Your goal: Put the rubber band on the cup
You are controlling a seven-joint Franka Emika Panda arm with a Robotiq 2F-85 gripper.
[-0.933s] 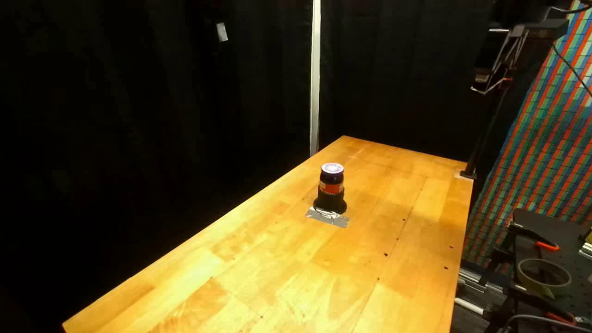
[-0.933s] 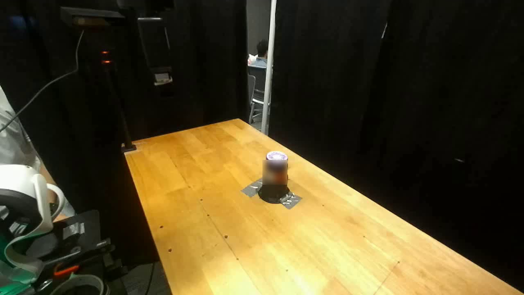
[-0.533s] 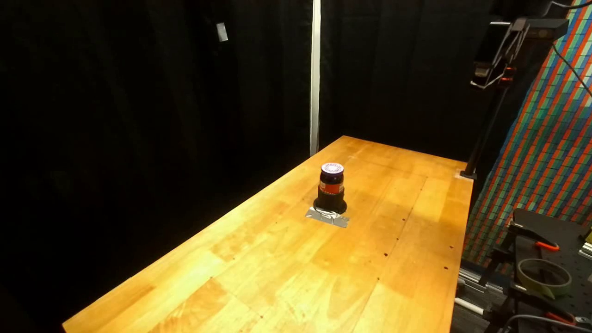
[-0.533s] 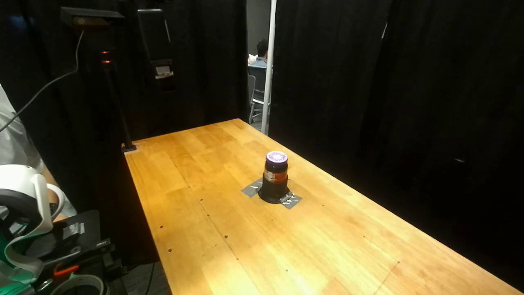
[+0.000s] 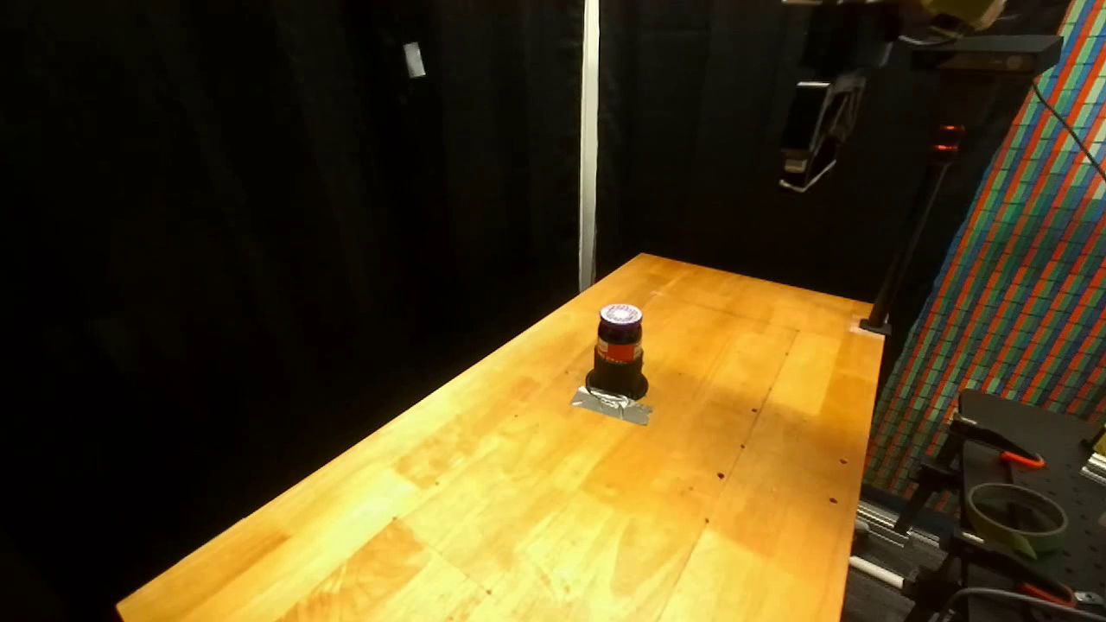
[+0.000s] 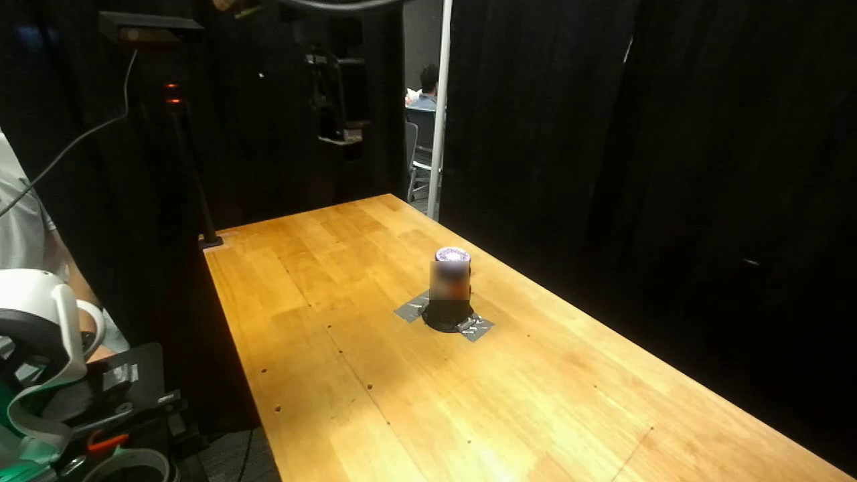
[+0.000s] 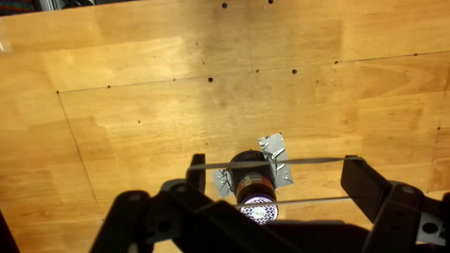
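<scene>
The cup (image 5: pixel 619 352) is a small dark upright cylinder with an orange-red stripe and a patterned white lid, standing in a black base (image 6: pixel 450 314) on the wooden table. It shows in both exterior views, partly blurred in one. My gripper (image 5: pixel 806 176) is high above the table, beyond the cup; it also shows dimly in an exterior view (image 6: pixel 343 136). In the wrist view my gripper (image 7: pixel 275 170) is open. The rubber band (image 7: pixel 309 160) is stretched around both fingers, forming two strands. The strands cross in front of the cup (image 7: pixel 255 188) in that view, well above it.
Silver tape (image 7: pixel 277 154) holds the base to the wooden table (image 5: pixel 518 484). A black camera stand (image 5: pixel 916 233) rises at the table's far corner. A side cart (image 5: pixel 1020 423) carries a tape roll (image 5: pixel 1018 518). A white headset (image 6: pixel 37 301) sits beside the table.
My gripper has moved away from the camera stand: leftward in one exterior view, rightward in the other, and slightly lower in the picture. The cup has not moved.
</scene>
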